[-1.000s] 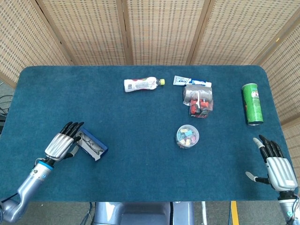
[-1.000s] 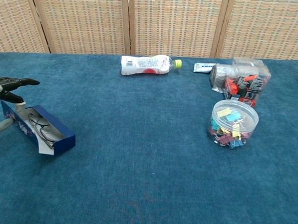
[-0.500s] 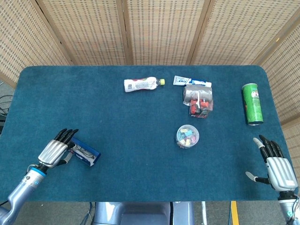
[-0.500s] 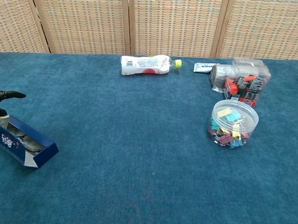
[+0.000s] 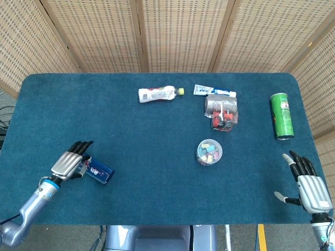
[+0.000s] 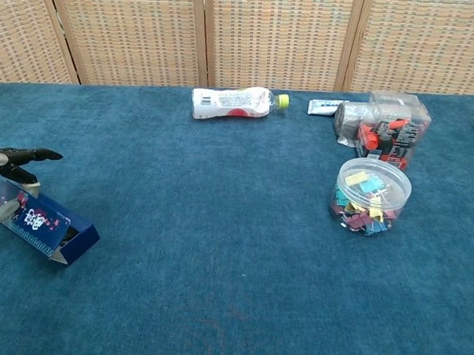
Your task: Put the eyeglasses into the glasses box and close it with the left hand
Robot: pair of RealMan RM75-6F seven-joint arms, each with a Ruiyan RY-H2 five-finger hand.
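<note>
Glasses box [image 5: 98,172] lies near the table's [image 5: 157,125] front left corner, its printed blue lid turned up, and I cannot see the eyeglasses from either view. My left hand [image 5: 69,164] is against the box's left end with its fingers [image 6: 27,155] stretched out over the top edge, touching it; whether the thumb grips I cannot tell. My right hand [image 5: 308,183] hovers over the front right corner, fingers spread, holding nothing.
</note>
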